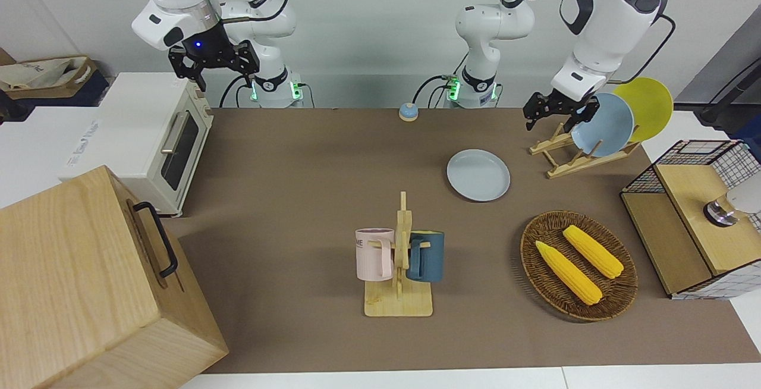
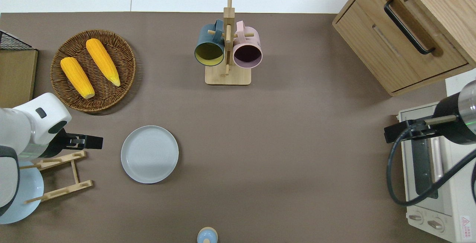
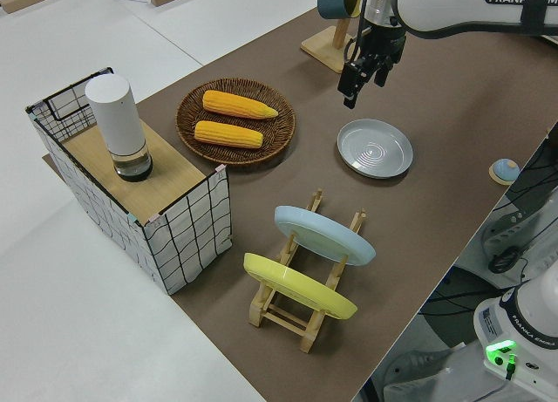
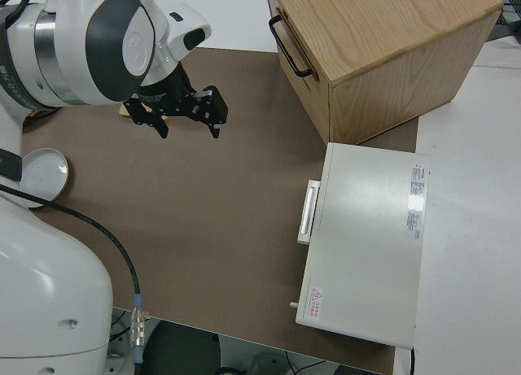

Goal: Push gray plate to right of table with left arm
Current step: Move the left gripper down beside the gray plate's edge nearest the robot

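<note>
Brown matte desk (image 2: 290, 154), white-edged: round pale gray-blue plate (image 2: 149, 154) flat toward the left arm's end, nearer the robots than the wicker basket (image 2: 124, 55) of corn. Left gripper (image 2: 95, 142) over bare desk between bamboo plate rack (image 2: 74, 167) and plate, apart from it; its fingers apart. Right arm parked; its fingers apart

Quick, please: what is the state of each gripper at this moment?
Left gripper: in the air beside the gray plate, holding nothing; open.
Right gripper: open, empty, parked.
</note>
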You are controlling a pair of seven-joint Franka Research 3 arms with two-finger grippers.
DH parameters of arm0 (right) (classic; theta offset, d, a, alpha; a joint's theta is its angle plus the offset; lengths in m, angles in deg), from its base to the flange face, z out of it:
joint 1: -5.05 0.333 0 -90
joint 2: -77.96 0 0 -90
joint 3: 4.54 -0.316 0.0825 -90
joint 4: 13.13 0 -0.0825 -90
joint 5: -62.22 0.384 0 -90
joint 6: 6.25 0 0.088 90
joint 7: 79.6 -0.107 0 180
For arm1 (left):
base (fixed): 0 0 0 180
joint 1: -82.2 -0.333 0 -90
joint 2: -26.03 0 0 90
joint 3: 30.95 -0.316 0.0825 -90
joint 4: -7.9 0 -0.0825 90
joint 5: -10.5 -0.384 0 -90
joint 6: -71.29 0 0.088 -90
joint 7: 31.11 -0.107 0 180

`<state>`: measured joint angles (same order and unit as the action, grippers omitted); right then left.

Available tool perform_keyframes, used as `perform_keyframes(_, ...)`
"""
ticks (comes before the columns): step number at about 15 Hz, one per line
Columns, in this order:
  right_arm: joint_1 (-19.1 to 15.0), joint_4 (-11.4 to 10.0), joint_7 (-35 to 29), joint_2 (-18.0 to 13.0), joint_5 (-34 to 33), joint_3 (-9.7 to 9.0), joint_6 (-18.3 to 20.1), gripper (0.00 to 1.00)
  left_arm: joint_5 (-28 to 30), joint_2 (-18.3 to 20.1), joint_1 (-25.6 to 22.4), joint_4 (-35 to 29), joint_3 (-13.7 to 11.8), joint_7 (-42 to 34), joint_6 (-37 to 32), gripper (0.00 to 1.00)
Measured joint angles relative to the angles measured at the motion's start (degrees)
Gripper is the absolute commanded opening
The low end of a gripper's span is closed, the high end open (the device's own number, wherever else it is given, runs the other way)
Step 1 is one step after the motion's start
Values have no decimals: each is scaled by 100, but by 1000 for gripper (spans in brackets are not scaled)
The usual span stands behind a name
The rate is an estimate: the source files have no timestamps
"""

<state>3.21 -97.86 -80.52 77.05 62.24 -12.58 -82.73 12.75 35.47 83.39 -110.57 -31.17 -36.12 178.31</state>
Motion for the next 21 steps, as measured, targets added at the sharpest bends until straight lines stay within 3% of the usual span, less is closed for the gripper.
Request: perform_keyframes(21,0,0,0,0,0,0,0,983,189,110,81,-2242,89,393,2480,991)
